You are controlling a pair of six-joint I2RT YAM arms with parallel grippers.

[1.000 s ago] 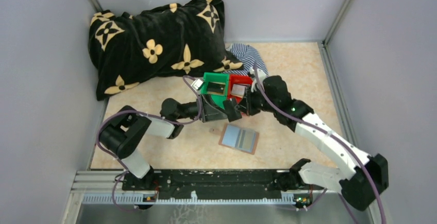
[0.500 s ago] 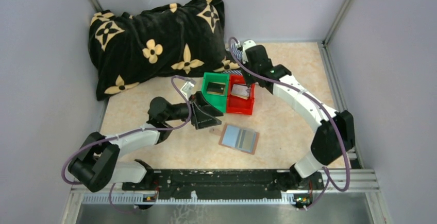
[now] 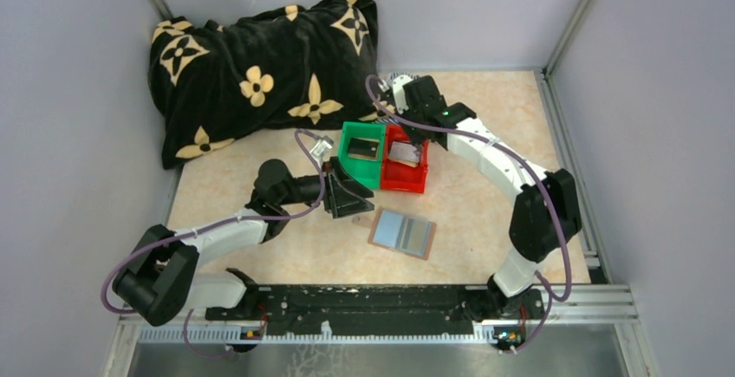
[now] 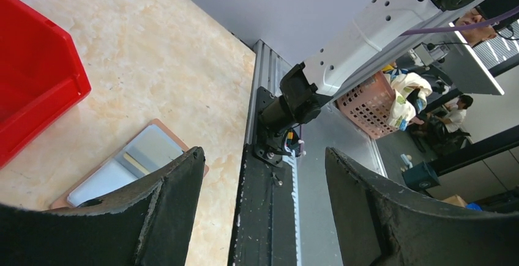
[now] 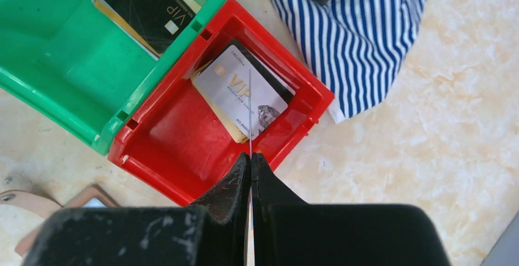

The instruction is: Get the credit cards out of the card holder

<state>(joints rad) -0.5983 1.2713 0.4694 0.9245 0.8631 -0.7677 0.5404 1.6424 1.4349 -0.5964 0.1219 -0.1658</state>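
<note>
Right end effector [image 5: 250,159] has backed up toward the striped cloth [image 5: 361,27], pinching a credit card [image 5: 250,95] edge-on over the red bin [image 5: 177,137]; left end effector [image 4: 264,154] sits open beside the card holder [image 3: 402,233].

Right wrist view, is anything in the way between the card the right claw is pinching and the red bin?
Nothing visible is. The right claw pinches the credit card edge-on, and the red bin lies open beyond it, a silver VIP card at its far end. The striped cloth lies beside the bin.
</note>
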